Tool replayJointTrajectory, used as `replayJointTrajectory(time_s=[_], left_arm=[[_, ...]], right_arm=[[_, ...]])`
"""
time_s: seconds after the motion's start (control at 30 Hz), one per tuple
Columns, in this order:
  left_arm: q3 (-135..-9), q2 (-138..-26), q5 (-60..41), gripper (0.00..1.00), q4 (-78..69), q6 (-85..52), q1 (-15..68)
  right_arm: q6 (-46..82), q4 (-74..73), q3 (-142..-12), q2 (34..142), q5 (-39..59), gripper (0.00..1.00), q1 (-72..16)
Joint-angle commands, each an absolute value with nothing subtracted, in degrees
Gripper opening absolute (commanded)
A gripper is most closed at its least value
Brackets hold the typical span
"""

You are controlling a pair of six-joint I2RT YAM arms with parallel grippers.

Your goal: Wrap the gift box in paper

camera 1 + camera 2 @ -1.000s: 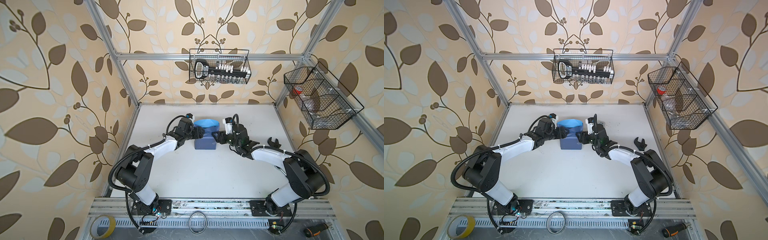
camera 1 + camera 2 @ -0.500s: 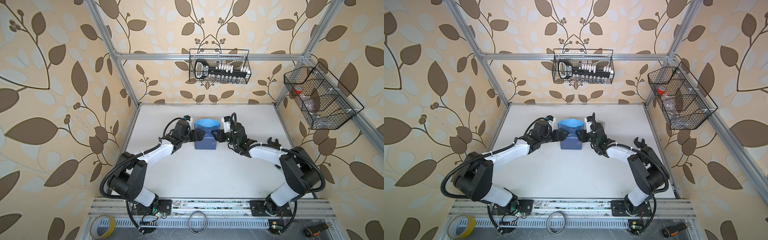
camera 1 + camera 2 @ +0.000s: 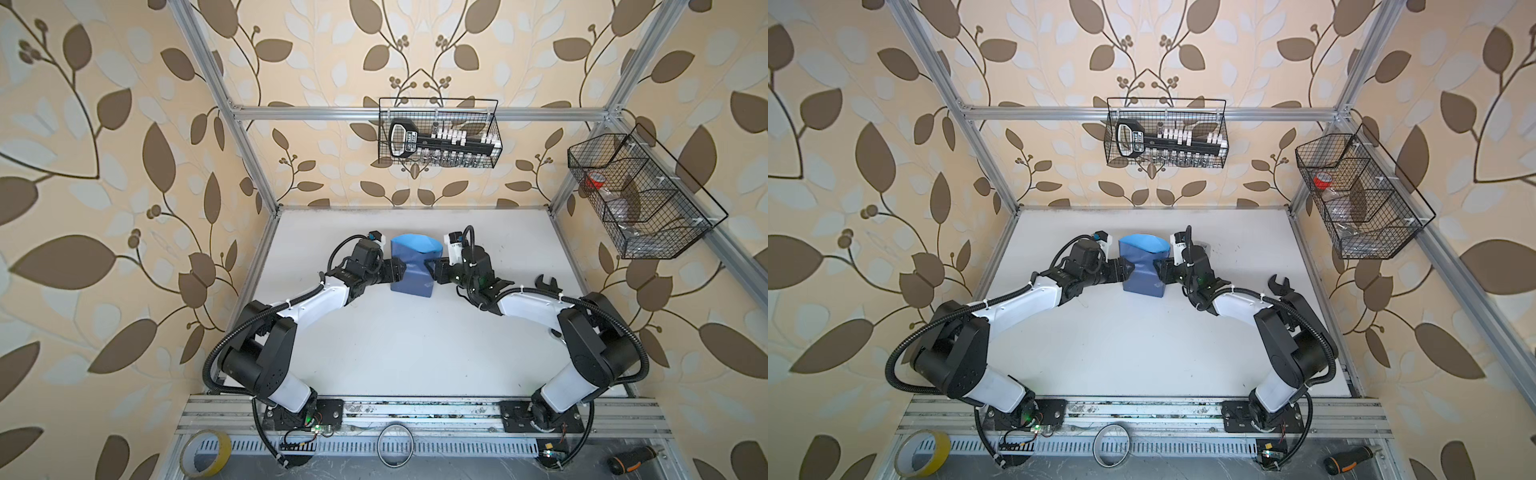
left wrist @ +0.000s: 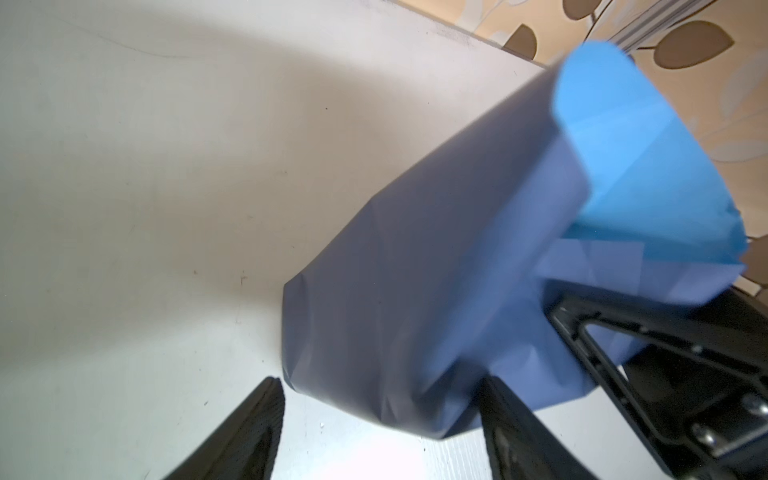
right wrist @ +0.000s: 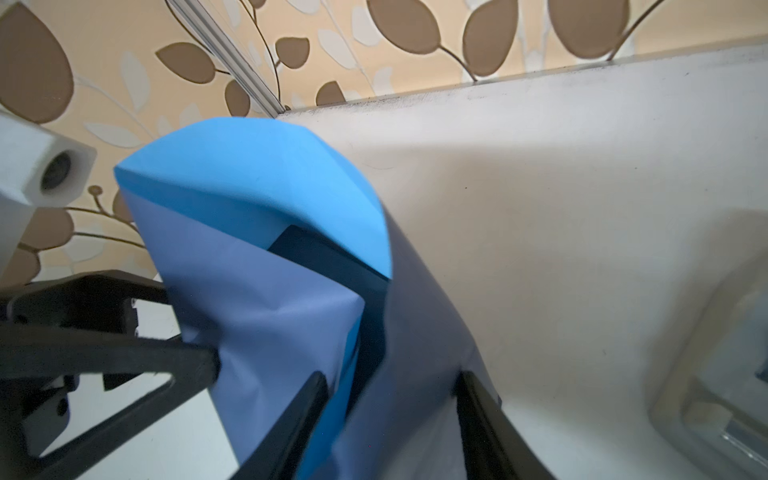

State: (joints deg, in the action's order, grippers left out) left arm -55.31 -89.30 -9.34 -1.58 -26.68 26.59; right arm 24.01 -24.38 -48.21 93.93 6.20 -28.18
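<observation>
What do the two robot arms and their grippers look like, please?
Both arms, left arm and right arm, have glossy white link shells between bulky black joint housings. A black corrugated cable hose loops along each, fastened by white cable ties. The left gripper and right gripper are matte black with flat tapering fingers.

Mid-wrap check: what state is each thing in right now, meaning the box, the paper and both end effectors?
the paper: folded round the box as a sleeve, one end open, light-blue inside showing.
the gift box: almost fully covered; a dark strip shows in the right wrist view.
left end effector: open, at the parcel's left side.
right end effector: jaws straddle the parcel's right edge; grip unclear.
</observation>
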Motion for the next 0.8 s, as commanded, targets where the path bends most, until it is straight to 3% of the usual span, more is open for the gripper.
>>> replayJointTrajectory(time_s=[0.0,0.13,0.27,0.57,0.77], left_arm=[[-58.59,-92.28,-5.97,0.75,-1.23,-25.78,26.63],[-59.21,-93.3,-7.15,0.83,-3.33,-26.53,26.63],[-61.41,-94.49,-7.08,0.84,-2.55,-26.46,26.29],[-64.38,-99.62,-6.8,0.67,-0.39,-25.24,25.49],[-61.07,-99.08,-9.09,0.54,-3.33,-26.37,25.49]], right_arm=[[21.02,-22.36,-46.61,95.1,6.67,0.51,-28.41],[20.01,-21.95,-46.73,95.18,6.72,0.51,-28.39],[19.85,-21.92,-46.6,95.32,6.94,0.5,-28.28],[19.86,-21.27,-47.81,95.54,7.07,0.5,-28.01],[20.51,-15.42,-52.3,95.93,0.38,0.53,-28.3]])
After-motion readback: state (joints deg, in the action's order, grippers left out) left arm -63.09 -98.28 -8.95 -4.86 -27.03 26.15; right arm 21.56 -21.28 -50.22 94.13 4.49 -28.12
